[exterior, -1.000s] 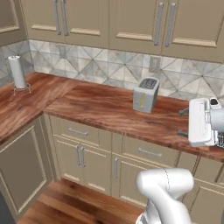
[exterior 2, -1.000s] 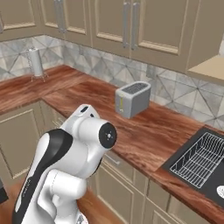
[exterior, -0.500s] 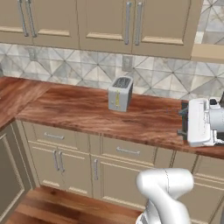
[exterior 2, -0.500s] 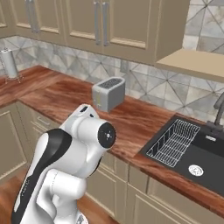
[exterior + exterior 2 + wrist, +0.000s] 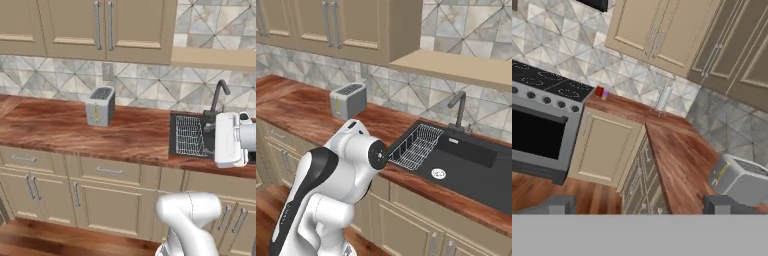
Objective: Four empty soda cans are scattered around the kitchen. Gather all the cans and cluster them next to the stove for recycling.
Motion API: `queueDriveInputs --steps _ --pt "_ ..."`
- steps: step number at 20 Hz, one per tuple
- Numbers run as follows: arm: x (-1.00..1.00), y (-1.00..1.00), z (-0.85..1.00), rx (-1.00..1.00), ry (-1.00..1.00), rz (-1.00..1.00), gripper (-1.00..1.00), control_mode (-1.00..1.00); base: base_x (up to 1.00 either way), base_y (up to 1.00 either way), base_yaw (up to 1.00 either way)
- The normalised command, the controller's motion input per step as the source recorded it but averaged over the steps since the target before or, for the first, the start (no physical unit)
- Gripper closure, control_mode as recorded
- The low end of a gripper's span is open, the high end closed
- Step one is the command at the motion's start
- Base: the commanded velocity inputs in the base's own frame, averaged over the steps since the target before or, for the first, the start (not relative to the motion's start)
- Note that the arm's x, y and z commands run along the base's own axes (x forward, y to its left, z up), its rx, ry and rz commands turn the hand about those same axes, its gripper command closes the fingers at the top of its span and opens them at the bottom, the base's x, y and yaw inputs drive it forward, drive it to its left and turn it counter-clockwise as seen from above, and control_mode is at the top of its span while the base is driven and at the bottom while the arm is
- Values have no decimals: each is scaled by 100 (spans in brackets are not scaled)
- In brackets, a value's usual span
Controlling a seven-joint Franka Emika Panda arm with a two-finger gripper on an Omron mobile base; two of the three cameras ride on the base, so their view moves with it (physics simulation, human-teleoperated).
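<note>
On the wooden reddish-brown countertop [image 5: 65, 127] a silver two-slot toaster [image 5: 100, 106] stands near the tiled backsplash, and to its right a wire dish rack [image 5: 416, 146] lies in the left part of the black sink [image 5: 476, 172], with a dark curved tap [image 5: 457, 111] behind the basin. In the hand view, the two-finger gripper [image 5: 639, 205] is spread wide with nothing between its dark fingertips [image 5: 554, 204]. That view looks along the counter past the toaster to the wide black glass cooktop stove [image 5: 547, 85] over its grey steel oven. Just beside the stove, on the counter's near corner, sit a small red soda can [image 5: 599, 91] and a pale purple soda can [image 5: 605, 93], close together. Farther along stands a tall white paper-towel roll [image 5: 663, 97].
</note>
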Motion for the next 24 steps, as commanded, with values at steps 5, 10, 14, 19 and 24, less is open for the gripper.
queueDriveInputs --steps 5,10,14,19,24 --pt "0 0 0 0 0 0 -100 100 -14 -62 -23" --pt "0 0 0 0 0 0 -100 100 -15 -62 -22" --pt "0 0 0 0 0 0 -100 100 -14 -63 -22" --pt "0 0 0 0 0 0 -100 100 -16 -61 -21" --pt "0 0 0 0 0 0 -100 100 -19 -58 -20"
